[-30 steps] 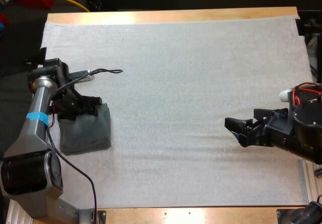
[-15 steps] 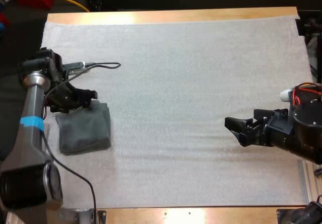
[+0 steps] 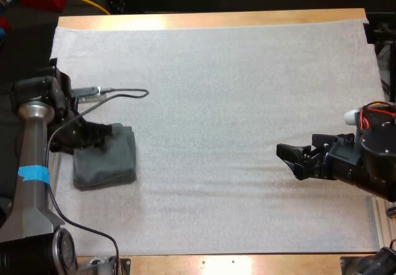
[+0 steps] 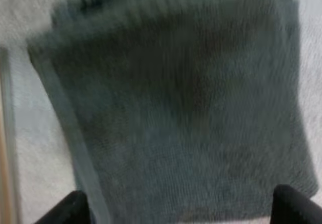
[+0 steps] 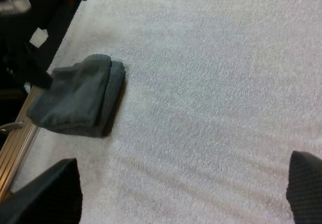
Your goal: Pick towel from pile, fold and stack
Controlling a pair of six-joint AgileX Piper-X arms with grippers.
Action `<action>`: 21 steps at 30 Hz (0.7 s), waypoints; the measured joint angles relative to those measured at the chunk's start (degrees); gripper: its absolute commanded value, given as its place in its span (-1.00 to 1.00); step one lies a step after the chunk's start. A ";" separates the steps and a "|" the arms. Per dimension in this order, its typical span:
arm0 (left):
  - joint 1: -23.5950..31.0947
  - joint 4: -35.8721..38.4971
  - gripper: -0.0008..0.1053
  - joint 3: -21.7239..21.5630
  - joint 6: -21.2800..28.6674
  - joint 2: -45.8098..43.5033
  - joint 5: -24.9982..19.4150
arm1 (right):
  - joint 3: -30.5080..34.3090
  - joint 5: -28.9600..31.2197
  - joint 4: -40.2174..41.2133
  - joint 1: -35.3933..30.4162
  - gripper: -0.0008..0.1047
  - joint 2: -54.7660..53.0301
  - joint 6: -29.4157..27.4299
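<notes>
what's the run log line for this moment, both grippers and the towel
left gripper: open, at towel's edge | right gripper: open, over bare mat, far from towel | towel: folded, lying on mat near left arm

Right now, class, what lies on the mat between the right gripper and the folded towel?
Nothing. The high view shows only bare mat between the right gripper and the towel.

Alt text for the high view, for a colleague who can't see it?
A folded dark grey-green towel lies near the white mat's left edge, the open left end effector at its far side. The open right end effector hovers over bare mat.
</notes>
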 measured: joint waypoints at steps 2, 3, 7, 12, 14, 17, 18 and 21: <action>0.00 0.13 0.30 3.29 0.00 0.00 0.00 | 0.00 0.00 0.00 0.00 0.54 0.00 0.00; 0.00 0.01 0.30 4.82 0.00 0.00 -0.01 | 0.00 0.00 0.00 0.00 0.54 0.00 0.00; 0.00 -3.00 0.30 11.36 0.00 0.00 2.01 | 0.00 0.00 0.00 0.00 0.54 0.00 0.00; 0.00 -8.58 0.30 16.44 -0.28 0.00 7.14 | 0.00 0.00 0.00 0.00 0.54 0.00 0.00; 0.00 -10.59 0.30 18.22 -0.27 0.00 7.16 | 0.00 0.00 0.00 0.00 0.54 0.00 0.00; 0.00 -12.23 0.30 18.99 -0.27 -0.01 7.16 | 0.00 0.00 0.00 0.00 0.54 0.00 0.00; 0.00 -12.38 0.30 18.96 -0.27 -0.13 7.16 | 0.00 0.00 0.00 0.00 0.54 0.00 0.00; 0.00 -12.64 0.30 18.96 -0.27 -0.14 7.16 | 0.00 0.00 0.00 0.00 0.54 0.00 0.00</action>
